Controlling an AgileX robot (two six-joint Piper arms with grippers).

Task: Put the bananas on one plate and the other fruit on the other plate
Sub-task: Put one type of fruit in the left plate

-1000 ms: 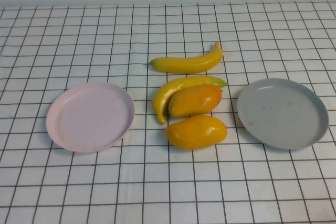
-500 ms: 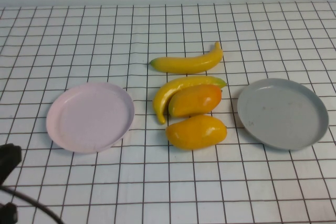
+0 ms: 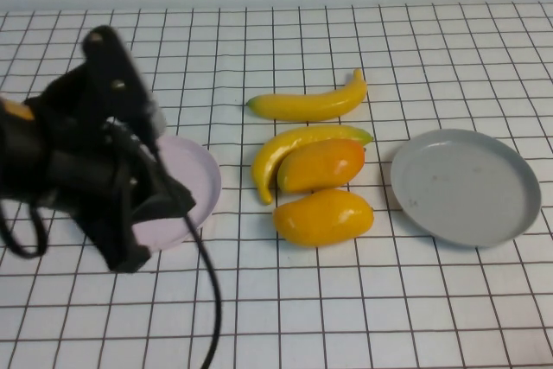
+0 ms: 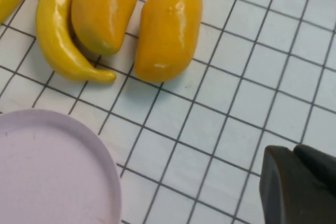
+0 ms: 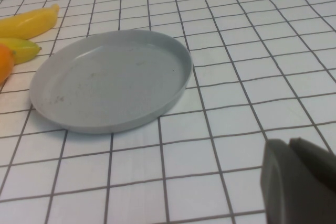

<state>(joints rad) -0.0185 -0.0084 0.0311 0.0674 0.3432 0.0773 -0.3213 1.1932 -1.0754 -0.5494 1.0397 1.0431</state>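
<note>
Left gripper (image 3: 151, 213) over the pink plate (image 3: 200, 170), jaws shut, fruit (image 3: 323, 217) lying crosswise to its right; right gripper (image 5: 299, 182) beside grey plate (image 5: 110, 80), also shut.

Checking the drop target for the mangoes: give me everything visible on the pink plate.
The pink plate is round, shallow and pale pink with a raised rim, matte like plastic. It lies flat on the gridded table, left of the fruit, and no fruit touches it. The left arm hangs over it in the high view, hiding most of it; the left gripper shows beside its rim. The right gripper is near the grey plate.
</note>
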